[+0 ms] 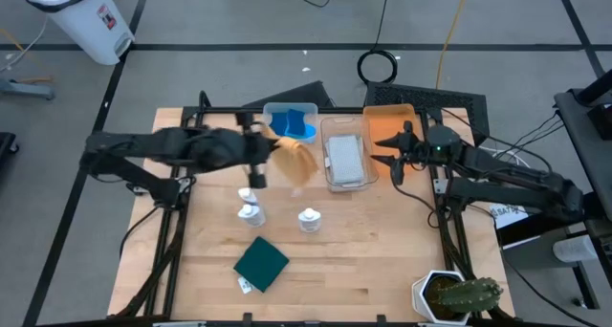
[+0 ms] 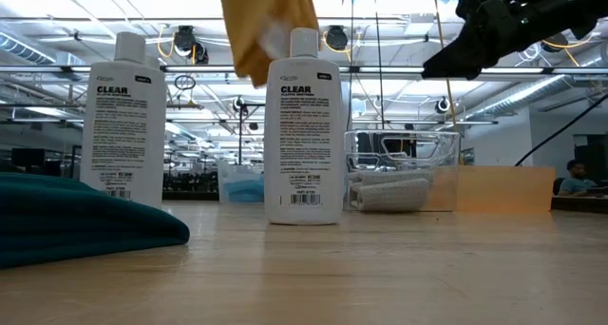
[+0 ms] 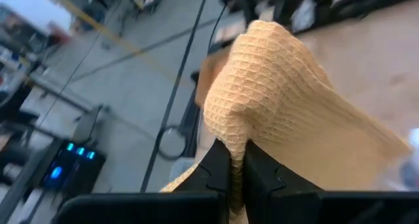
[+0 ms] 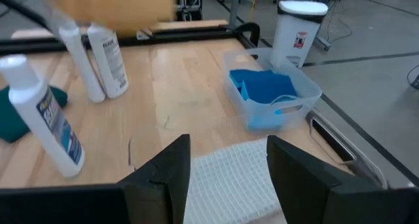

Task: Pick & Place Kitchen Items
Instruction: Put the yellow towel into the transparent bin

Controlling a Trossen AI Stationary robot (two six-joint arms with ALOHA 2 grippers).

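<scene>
The mustard-yellow cloth (image 3: 288, 99) is a soft waffle-weave fabric with a rough, matt grid texture, and the dark green folded cloth (image 2: 76, 216) looks like matt, slightly fuzzy textile. The white bottles (image 2: 302, 125) are smooth, faintly glossy plastic with printed labels, while the bins (image 4: 304, 93) are clear glossy plastic, one holding matt blue cloth pieces (image 4: 265, 86) and another a ribbed grey cloth (image 4: 229, 178). The table (image 1: 363, 260) is pale wood with a smooth satin finish and visible grain.
</scene>
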